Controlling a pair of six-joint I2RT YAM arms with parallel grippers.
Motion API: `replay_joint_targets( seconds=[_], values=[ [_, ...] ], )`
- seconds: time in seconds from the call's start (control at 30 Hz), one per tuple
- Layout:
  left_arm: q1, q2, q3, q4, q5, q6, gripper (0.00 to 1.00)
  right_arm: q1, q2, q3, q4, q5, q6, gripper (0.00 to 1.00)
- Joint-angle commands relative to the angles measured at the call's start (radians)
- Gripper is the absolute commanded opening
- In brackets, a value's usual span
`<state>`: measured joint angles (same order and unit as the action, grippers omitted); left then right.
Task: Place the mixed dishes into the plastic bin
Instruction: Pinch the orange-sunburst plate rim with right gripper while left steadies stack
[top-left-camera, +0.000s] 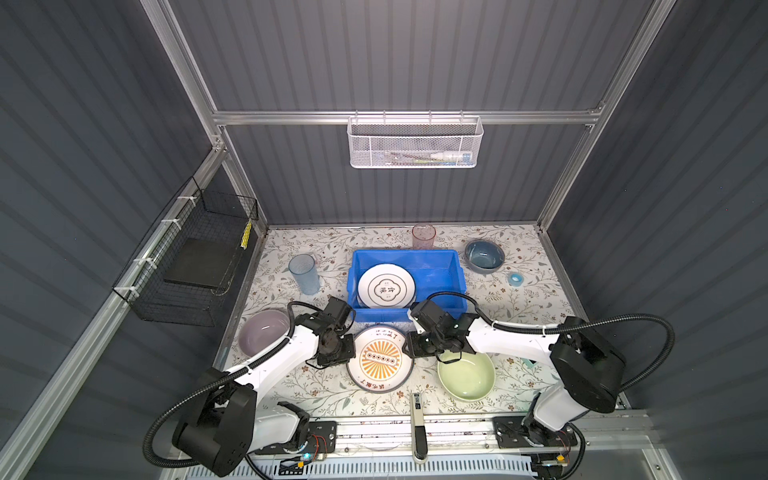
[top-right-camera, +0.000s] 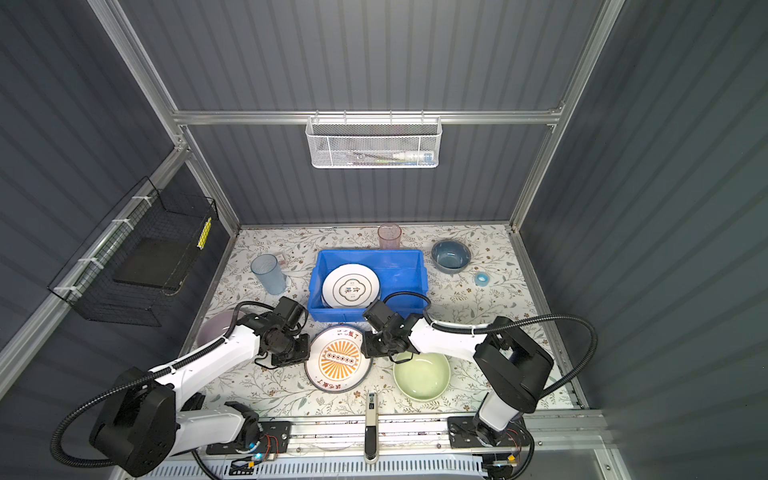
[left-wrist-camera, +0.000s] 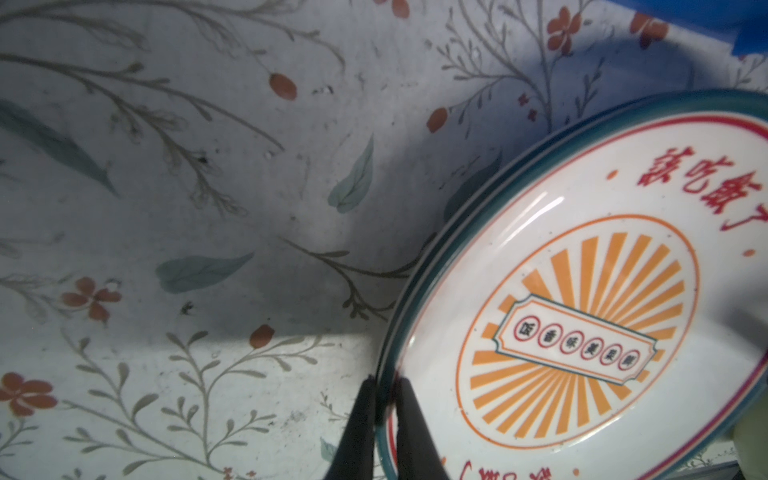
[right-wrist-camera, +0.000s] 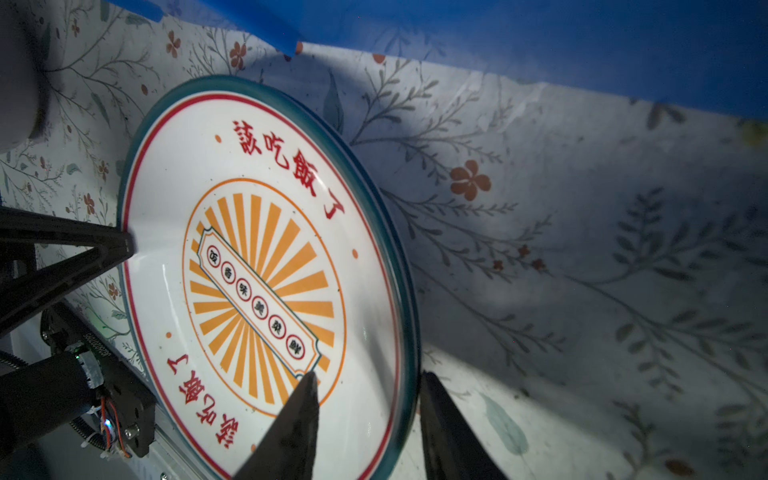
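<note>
Left tool (left-wrist-camera: 384, 384): closed tight, both fingers pinching the teal rim of the lettered plate (top-left-camera: 380, 359) on its left side as seen in both top views.
Right tool (right-wrist-camera: 368, 376): partly open, straddling the opposite rim. One finger is over the plate's face, the other is outside it above the bench (top-left-camera: 328, 392). A gap shows on each side of the rim, so there is no grip.
Lettered plate: face up, orange sunburst centre, red characters round the rim. It is between the two tools, just in front of the near wall of the blue bin (top-left-camera: 405, 250) and outside it. Cannot tell whether its edge is off the bench.
Blue bin: mid-bench, holding a white plate (top-left-camera: 386, 286) with a dark rim in its left part.
Outside the bin, upright on the bench: blue tumbler (top-left-camera: 304, 274) to its left, pink tumbler (top-left-camera: 424, 237) behind it, grey-blue bowl (top-left-camera: 484, 256) to its right.
Near the arms: lilac bowl (top-left-camera: 264, 332) beside the left arm, pale green bowl (top-left-camera: 466, 376) under the right arm.
</note>
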<state>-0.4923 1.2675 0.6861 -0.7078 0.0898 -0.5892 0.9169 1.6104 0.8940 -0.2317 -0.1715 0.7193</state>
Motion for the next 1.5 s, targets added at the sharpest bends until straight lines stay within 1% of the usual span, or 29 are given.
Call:
replay_joint_targets(
  seconds=[0.0,0.2,0.4,0.5,0.67,0.8,1.03,1.2,1.33,1.47],
  values=[
    [-0.009,0.019,-0.029,0.011,0.028,-0.006,0.12,0.005,-0.04,0.005,0.036,-0.05,0.014,0.41],
    [-0.009,0.023,-0.033,0.022,0.031,-0.007,0.12,0.005,-0.07,-0.001,0.068,-0.084,0.018,0.39],
    [-0.009,0.023,-0.031,0.025,0.033,-0.003,0.12,0.005,-0.066,0.006,0.069,-0.117,0.013,0.39],
    [-0.009,0.02,-0.03,0.023,0.03,-0.001,0.12,0.005,-0.064,0.02,0.042,-0.121,0.004,0.39],
    [-0.009,0.011,-0.03,0.018,0.025,-0.002,0.12,0.005,-0.068,0.056,-0.047,-0.08,-0.034,0.39],
    [-0.009,0.012,-0.027,0.016,0.026,-0.001,0.12,0.005,-0.069,0.084,-0.105,-0.071,-0.07,0.4],
    [-0.009,0.021,-0.017,0.014,0.025,0.009,0.12,0.005,-0.06,0.094,-0.12,-0.083,-0.087,0.41],
    [-0.009,0.026,-0.014,0.014,0.025,0.011,0.12,0.004,-0.059,0.068,-0.034,-0.144,-0.056,0.37],
    [-0.009,0.027,-0.017,0.016,0.024,0.011,0.12,0.0,-0.071,0.017,0.115,-0.227,0.006,0.34],
    [-0.009,0.027,-0.016,0.018,0.024,0.012,0.11,-0.003,-0.059,-0.011,0.221,-0.261,0.051,0.32]
  ],
)
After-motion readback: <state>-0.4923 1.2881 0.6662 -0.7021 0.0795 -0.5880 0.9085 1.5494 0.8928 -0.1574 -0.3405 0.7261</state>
